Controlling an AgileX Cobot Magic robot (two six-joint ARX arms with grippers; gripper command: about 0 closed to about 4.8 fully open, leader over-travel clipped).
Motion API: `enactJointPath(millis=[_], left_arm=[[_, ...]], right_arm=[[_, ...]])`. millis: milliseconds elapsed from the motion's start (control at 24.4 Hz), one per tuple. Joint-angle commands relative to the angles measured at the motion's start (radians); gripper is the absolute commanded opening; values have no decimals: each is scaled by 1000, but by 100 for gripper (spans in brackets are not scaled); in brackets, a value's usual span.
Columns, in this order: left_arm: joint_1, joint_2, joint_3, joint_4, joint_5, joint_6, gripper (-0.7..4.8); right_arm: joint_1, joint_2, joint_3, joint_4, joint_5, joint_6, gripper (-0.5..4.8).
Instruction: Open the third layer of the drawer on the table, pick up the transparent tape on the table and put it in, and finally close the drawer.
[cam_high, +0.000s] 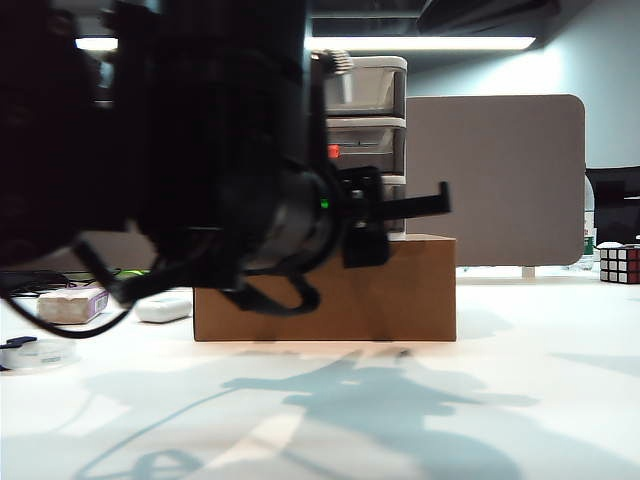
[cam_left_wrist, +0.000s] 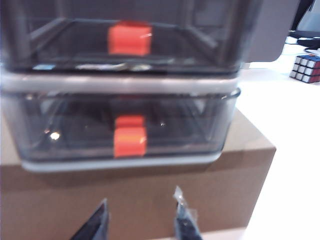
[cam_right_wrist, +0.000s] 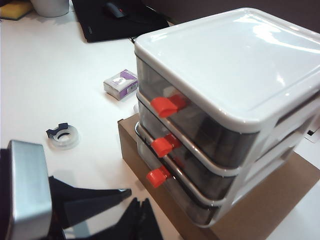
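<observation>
Facing the drawer (cam_left_wrist: 125, 85) head-on, my left end effector (cam_left_wrist: 141, 220) hovered low before the cardboard box (cam_left_wrist: 150, 200) that carried the unit, fingertips (cam_left_wrist: 182, 212) parted with a clear gap and nothing between them — released. The third layer (cam_left_wrist: 127, 127) sat just above and ahead of those tips, its red-orange handle (cam_left_wrist: 130, 141) roughly in line with the gap and not touched. The front looked flush with the frame, though blur kept me from being sure. The layer above it (cam_left_wrist: 125, 45) showed its own handle (cam_left_wrist: 129, 39).

From the exterior camera, a dark arm (cam_high: 200, 150) filled the left half and hid most of the unit; one end effector (cam_high: 415, 205) reached across in front of the lowest tier.

My right end effector (cam_right_wrist: 125, 207) hung above and to one side of the unit, looking down on its white top (cam_right_wrist: 235, 60). Its dark fingers (cam_right_wrist: 92, 200) showed only partly at the frame edge — they were closed.

The transparent tape (cam_right_wrist: 63, 136) lay flat on the white worktop (cam_right_wrist: 60, 80), well apart from the box, black piece attached. A greyish block with a purple label (cam_right_wrist: 120, 83) rested nearer the unit. A puzzle cube (cam_high: 618, 263) stood far off to the right.
</observation>
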Motion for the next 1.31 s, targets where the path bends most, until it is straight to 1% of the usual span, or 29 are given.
enactJointPath(millis=[41,246,369,493,616,698,739,862,1067,1231,1314], left_arm=[[1,13,43,39,-23,91,162],[37,12,66,39,-20,99,161],[66,12,66,39,37,97,161],[66,12,66,39,44,96,161],[66,13,69,38,45,96,161],[72,13,71,37,52,96,160],[75,16,72,39,64,96,160],[88,16,72,37,98,96,160],[106,17,72,37,98,96,152],[115,17,78,28,117,96,152],[116,16,81,27,143,96,151]], right_arm=[[2,26,47,24,-3,-4,-5],[2,32,82,37,-3,-23,-5],[1,36,82,49,1,-24,-5],[1,45,82,64,0,-26,-5],[1,76,83,116,-3,-26,-6],[2,103,92,111,-10,-26,-5],[2,119,92,115,-30,-26,-5],[2,134,92,111,-30,-26,-5],[3,138,92,112,-30,-26,-5],[3,139,91,108,-30,-26,-5],[3,139,91,108,-29,-26,-5]])
